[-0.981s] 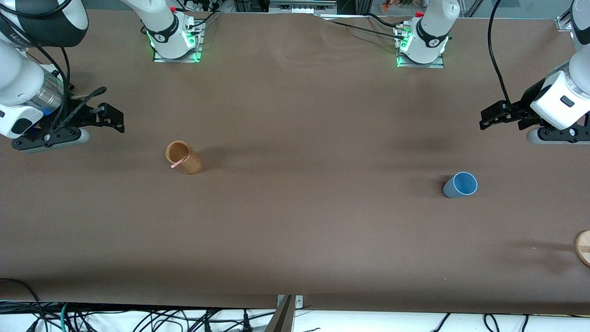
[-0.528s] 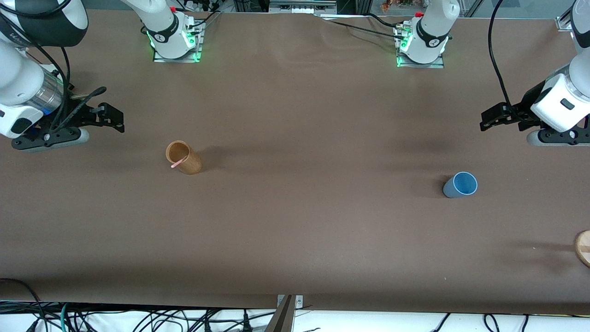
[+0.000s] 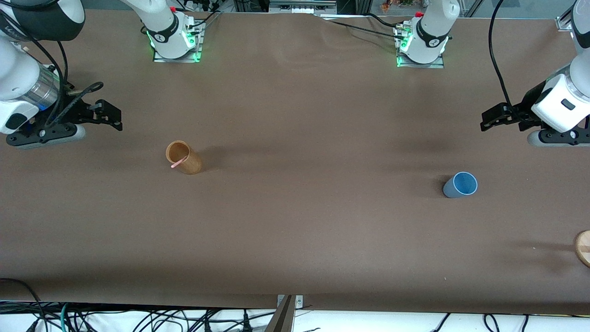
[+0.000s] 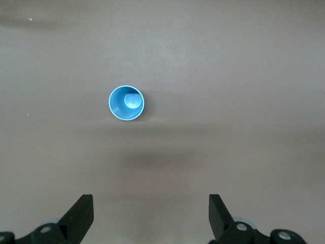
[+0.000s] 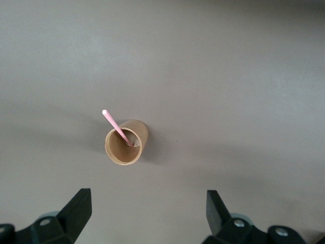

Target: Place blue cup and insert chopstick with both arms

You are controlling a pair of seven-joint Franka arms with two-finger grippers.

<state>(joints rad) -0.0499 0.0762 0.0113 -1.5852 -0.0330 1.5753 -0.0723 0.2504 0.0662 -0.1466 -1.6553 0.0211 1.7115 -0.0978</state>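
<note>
The blue cup [image 3: 461, 184] [image 4: 126, 102] stands upright and empty on the brown table, toward the left arm's end. My left gripper [image 3: 487, 117] [image 4: 151, 199] hangs open over bare table apart from it, holding nothing. The pink chopstick [image 3: 177, 163] [image 5: 116, 126] leans inside a brown wooden cup [image 3: 183, 157] [image 5: 124, 147] toward the right arm's end, its tip poking past the rim. My right gripper [image 3: 113, 117] [image 5: 147, 193] is open and empty over bare table, apart from the wooden cup.
A round wooden disc [image 3: 583, 246] shows partly at the table's edge at the left arm's end, nearer the front camera than the blue cup. Both arm bases [image 3: 174, 39] [image 3: 421, 44] stand at the farthest edge. Cables [image 3: 138, 318] lie below the nearest edge.
The right arm has lifted a little, shifting its gripper slightly toward the bases. The left arm has shifted very slightly. Cups and chopstick have not moved.
</note>
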